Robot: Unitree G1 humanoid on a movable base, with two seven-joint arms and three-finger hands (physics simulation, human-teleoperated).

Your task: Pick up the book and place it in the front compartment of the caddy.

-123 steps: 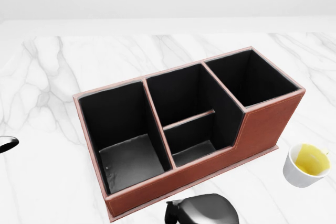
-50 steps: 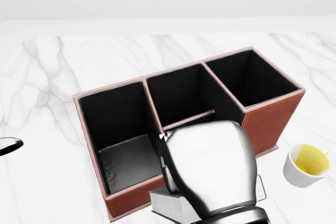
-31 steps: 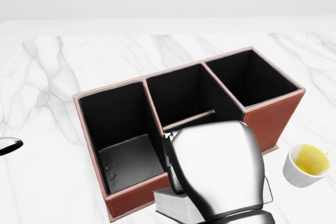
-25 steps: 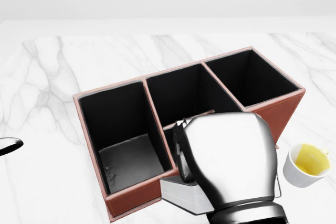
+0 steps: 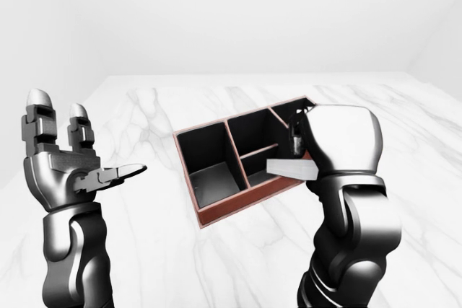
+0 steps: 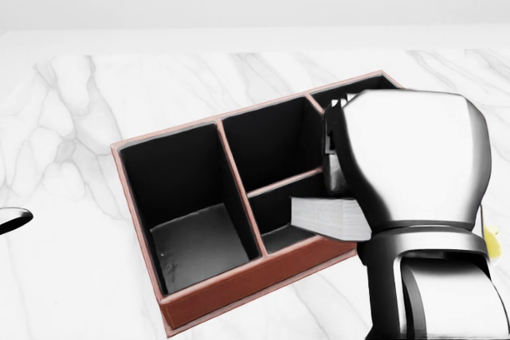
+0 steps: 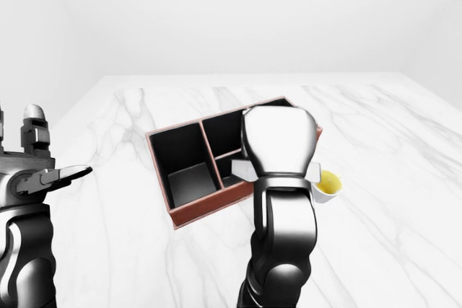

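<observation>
The book [image 6: 327, 216] is held clamped in the right hand [image 6: 402, 161] above the caddy [image 6: 239, 280], so lowering into the small low middle compartment is called for next.

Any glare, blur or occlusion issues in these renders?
Head view: sharp, no blur; bright highlights on the chrome right hand, which hides the caddy's right end. Left-eye view: flat light, faint shadows, book clear. Right-eye view: hand covers most of the book.
</observation>
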